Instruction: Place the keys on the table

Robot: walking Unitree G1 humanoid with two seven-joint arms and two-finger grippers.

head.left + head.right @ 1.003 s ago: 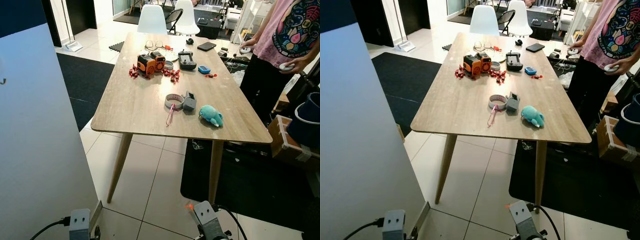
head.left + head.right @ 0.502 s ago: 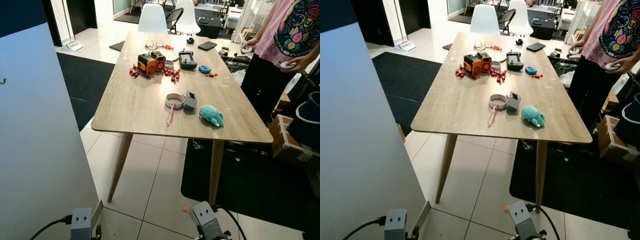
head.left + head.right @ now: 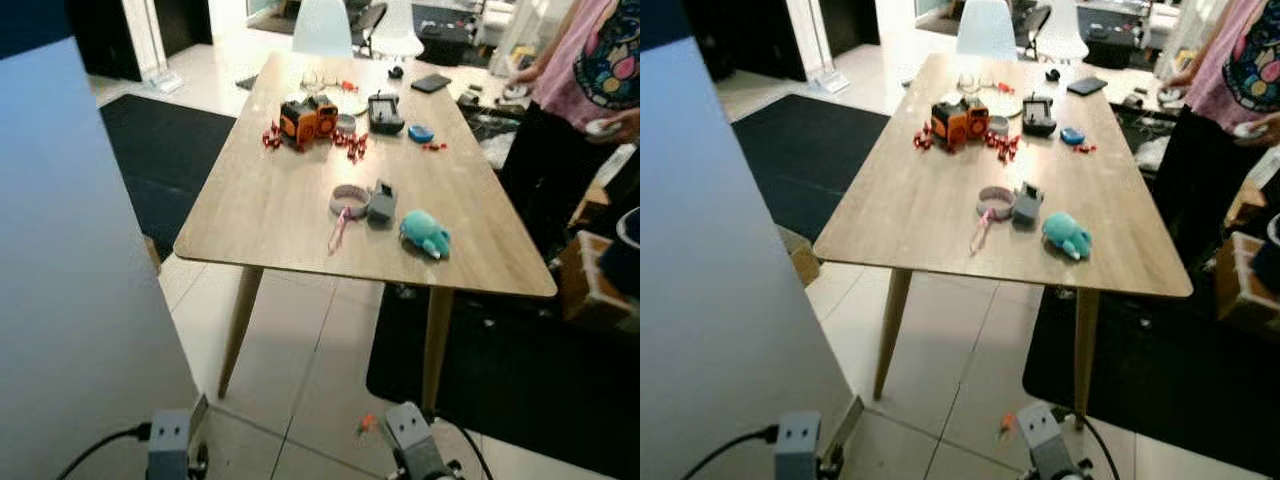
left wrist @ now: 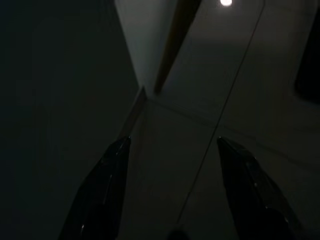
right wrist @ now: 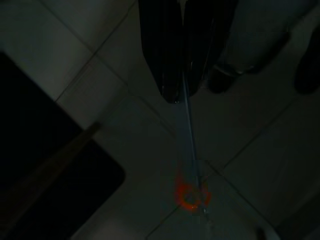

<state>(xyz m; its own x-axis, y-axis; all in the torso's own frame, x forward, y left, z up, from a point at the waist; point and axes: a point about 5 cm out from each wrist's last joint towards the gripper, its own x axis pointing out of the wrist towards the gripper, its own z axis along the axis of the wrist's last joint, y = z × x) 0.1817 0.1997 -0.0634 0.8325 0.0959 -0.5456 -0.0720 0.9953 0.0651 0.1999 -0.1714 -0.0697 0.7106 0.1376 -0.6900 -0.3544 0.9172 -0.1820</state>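
The keys [image 5: 192,192] are being dangled below the right gripper [image 5: 182,92], a strap being pinched between its jaws. The left gripper [image 4: 172,150] is being held spread above the floor [image 4: 235,100]. The worktop [image 3: 270,200] lies well ahead.

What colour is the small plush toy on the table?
Teal; the plush toy shows best in the left eye view.

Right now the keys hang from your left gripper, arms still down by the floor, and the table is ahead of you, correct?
Wrong gripper. The right wrist view shows the right gripper shut on the keys, which dangle below it on a strap over the tiled floor. The left gripper is open and holds nothing. The rest holds: both arms hang low and the table stands ahead.
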